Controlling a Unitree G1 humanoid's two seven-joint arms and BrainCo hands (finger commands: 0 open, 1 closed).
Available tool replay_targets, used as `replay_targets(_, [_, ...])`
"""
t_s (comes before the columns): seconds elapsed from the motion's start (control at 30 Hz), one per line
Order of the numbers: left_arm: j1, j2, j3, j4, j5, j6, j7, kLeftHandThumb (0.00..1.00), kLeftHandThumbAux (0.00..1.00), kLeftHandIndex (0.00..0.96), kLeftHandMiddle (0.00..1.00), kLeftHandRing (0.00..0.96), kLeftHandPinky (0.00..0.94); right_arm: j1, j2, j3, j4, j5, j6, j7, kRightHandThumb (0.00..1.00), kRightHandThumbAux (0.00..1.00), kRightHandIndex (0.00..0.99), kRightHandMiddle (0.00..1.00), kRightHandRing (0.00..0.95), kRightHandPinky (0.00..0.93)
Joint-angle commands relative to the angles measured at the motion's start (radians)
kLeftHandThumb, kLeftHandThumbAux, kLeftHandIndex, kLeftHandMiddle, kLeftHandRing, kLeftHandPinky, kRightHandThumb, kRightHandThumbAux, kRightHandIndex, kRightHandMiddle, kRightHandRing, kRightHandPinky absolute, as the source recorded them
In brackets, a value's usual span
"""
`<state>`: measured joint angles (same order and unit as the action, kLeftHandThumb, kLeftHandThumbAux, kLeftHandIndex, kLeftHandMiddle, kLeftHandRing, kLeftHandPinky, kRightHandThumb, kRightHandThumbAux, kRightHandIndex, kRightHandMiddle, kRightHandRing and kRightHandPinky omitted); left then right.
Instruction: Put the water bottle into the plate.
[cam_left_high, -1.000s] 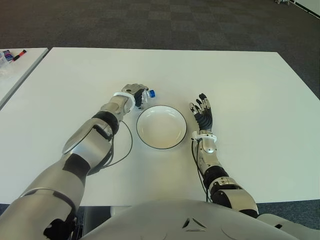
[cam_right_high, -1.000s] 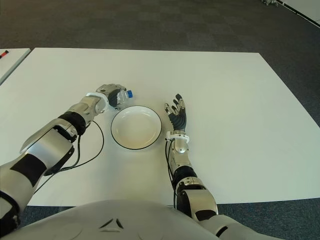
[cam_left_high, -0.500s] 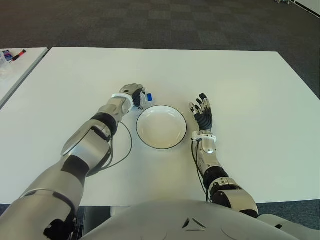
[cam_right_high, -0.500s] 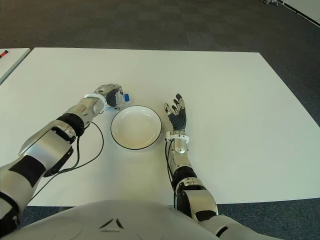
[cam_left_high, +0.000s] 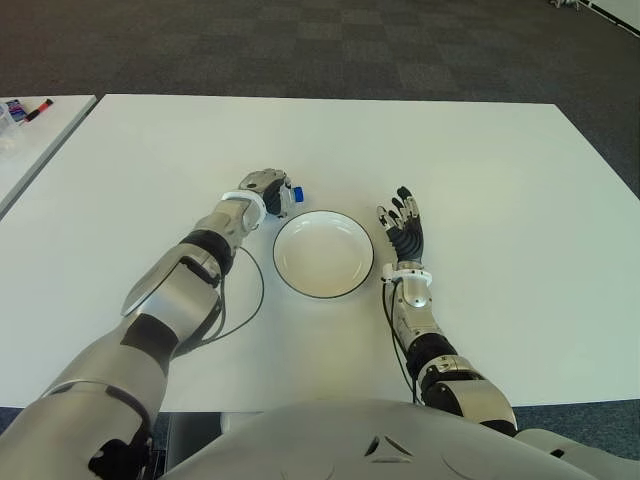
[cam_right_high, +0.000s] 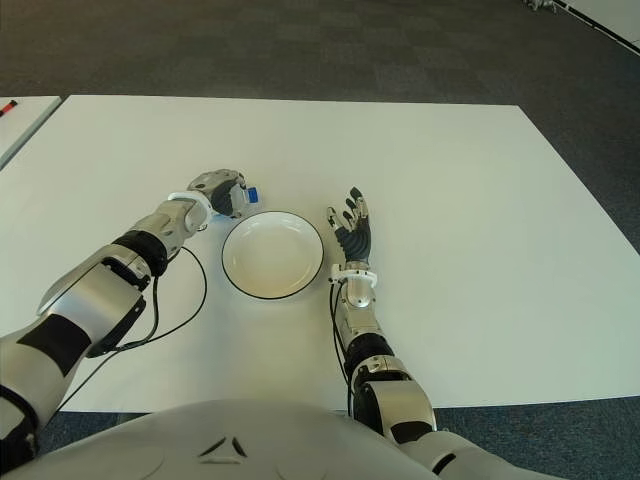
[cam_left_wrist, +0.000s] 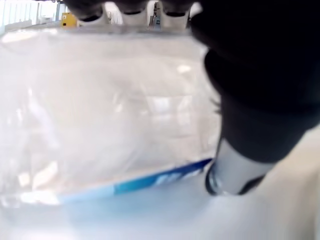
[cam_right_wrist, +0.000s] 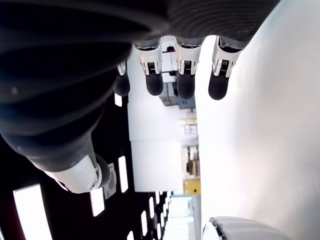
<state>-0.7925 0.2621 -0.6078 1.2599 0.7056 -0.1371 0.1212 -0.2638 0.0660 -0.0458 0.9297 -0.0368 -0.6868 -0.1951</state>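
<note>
Beside the plate (cam_left_high: 323, 253), left hand (cam_left_high: 266, 190) grips water bottle (cam_left_wrist: 100, 125).

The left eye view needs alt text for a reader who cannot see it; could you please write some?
The robot's left hand grips a clear water bottle with a blue cap, just off the left rim of an empty white plate on a white table. The right hand shows right of the plate, fingers spread, holding nothing.

A clear water bottle (cam_left_wrist: 100, 110) fills nearly the whole view, pressed close against the left robot hand (cam_left_wrist: 250, 75). A blue band of its label (cam_left_wrist: 160, 179) runs slantwise across it. One dark finger (cam_left_wrist: 260, 100) wraps over the bottle, and three fingertips (cam_left_wrist: 132, 6) curl over its far edge.
</note>
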Motion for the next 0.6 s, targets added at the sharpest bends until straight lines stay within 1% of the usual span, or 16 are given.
replay_targets(0.03, [0.075, -0.008, -0.008, 0.033, 0.005, 0.032, -0.029, 0.677, 0.735, 0.413, 0.136, 0.080, 0.104, 0.060, 0.036, 0.006, 0.036, -0.004, 0.044, -0.004, 0.012, 0.679, 0.063, 0.075, 0.078, 0.121])
replay_targets(0.37, [0.077, -0.003, -0.001, 0.036, 0.002, 0.031, -0.043, 0.682, 0.733, 0.410, 0.132, 0.082, 0.113, 0.064, 0.038, 0.008, 0.030, -0.004, 0.037, -0.005, 0.012, 0.682, 0.074, 0.081, 0.086, 0.132])
replay_targets(0.6, [0.084, 0.002, 0.002, 0.041, 0.001, 0.028, -0.036, 0.684, 0.732, 0.411, 0.131, 0.078, 0.103, 0.066, 0.039, 0.011, 0.026, -0.005, 0.039, -0.006, 0.010, 0.674, 0.071, 0.078, 0.083, 0.123])
